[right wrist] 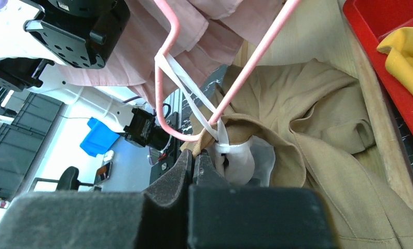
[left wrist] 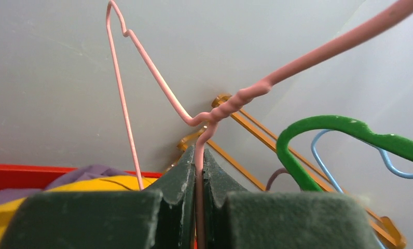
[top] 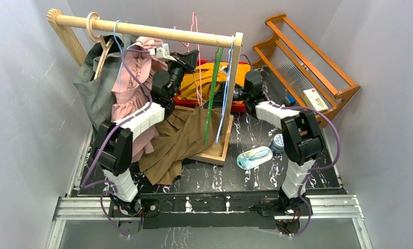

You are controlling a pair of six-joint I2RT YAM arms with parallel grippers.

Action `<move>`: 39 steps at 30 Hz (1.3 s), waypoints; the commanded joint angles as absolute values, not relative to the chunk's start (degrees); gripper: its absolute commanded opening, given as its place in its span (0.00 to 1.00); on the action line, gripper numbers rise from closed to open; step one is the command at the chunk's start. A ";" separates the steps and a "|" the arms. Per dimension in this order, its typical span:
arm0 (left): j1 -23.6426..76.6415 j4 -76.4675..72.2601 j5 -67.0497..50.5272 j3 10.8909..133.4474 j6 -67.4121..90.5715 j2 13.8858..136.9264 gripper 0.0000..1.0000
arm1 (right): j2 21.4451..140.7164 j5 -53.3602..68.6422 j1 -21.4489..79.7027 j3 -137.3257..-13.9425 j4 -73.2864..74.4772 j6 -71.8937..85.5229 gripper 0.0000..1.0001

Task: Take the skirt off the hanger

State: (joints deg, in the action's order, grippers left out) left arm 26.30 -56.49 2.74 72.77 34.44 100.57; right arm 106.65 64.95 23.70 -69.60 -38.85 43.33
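Note:
The brown skirt [top: 181, 140] hangs low and spreads over the rack's wooden base. In the right wrist view the skirt [right wrist: 318, 119] hangs by a white loop [right wrist: 194, 96] from the lower corner of the pink wire hanger [right wrist: 165, 62]. My right gripper [right wrist: 195, 154] is shut on the skirt's waistband edge beside that loop; it shows in the top view [top: 235, 94] too. My left gripper [left wrist: 199, 155] is shut on the pink hanger's wire [left wrist: 230, 106] just below its twisted neck, up near the rod [top: 191, 59].
A wooden rail [top: 142, 28] carries a pink dress [top: 134, 83], a grey garment [top: 93, 88], a green hanger [top: 213, 93] and a blue hanger [top: 226, 88]. A red bin [top: 239, 107] with yellow cloth stands behind. A wooden shelf rack [top: 308, 57] is at the right.

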 commanded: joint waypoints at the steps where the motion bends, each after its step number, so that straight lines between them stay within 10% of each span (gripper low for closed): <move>1: 25.41 -67.06 8.18 74.04 27.83 102.88 0.00 | 102.92 66.36 23.88 -68.88 -44.03 44.54 0.00; 19: 25.31 -69.57 13.63 74.21 36.09 101.07 0.00 | 102.12 64.30 25.02 -70.16 -27.69 33.49 0.00; 39: 25.31 -23.59 -0.29 67.29 33.90 73.82 0.00 | 97.07 49.10 14.55 -75.34 -34.79 54.50 0.00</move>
State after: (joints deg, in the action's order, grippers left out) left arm 25.61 -34.44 5.41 67.94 36.53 80.31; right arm 100.42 52.51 15.42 -67.77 -32.18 50.87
